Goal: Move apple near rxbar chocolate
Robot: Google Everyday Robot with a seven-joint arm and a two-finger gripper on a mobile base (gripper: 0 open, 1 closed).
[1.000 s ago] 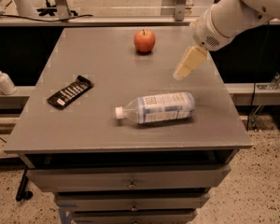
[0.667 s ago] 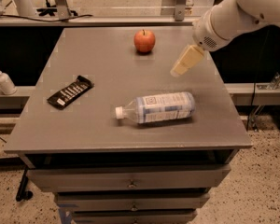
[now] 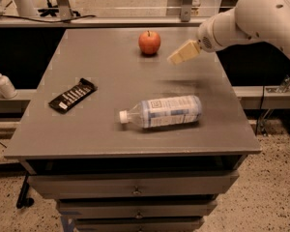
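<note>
Three things lie on the grey table (image 3: pixel 111 62) we look down on: the apple (image 3: pixel 149 42), the rxbar chocolate (image 3: pixel 72 95) and a clear water bottle (image 3: pixel 162 112).

We see the apple standing upright near the far edge, a little right of the middle, its short dark stem pointing straight up. Being round, it shows us no long axis.

We find the rxbar chocolate lying flat on the left part of the tabletop, well apart from the apple. Its long axis runs on a diagonal: one end points toward the near left corner, the other toward the far right, roughly in the apple's direction. The white lettering faces up.

To the right of the bar, but nearer the front, the water bottle lies on its side. Its white cap points left and its base points right, so its length runs almost along the front edge. It touches neither the bar nor the apple.

We see the gripper (image 3: pixel 182 53) as a tan wedge above the far right part of the table, just to the right of the apple and apart from it, its tip angled down and left. Whether it is spread or closed we cannot tell. The white arm (image 3: pixel 253 16) behind it comes in from the upper right corner.

Below the tabletop we count several drawers (image 3: pixel 135 190).
</note>
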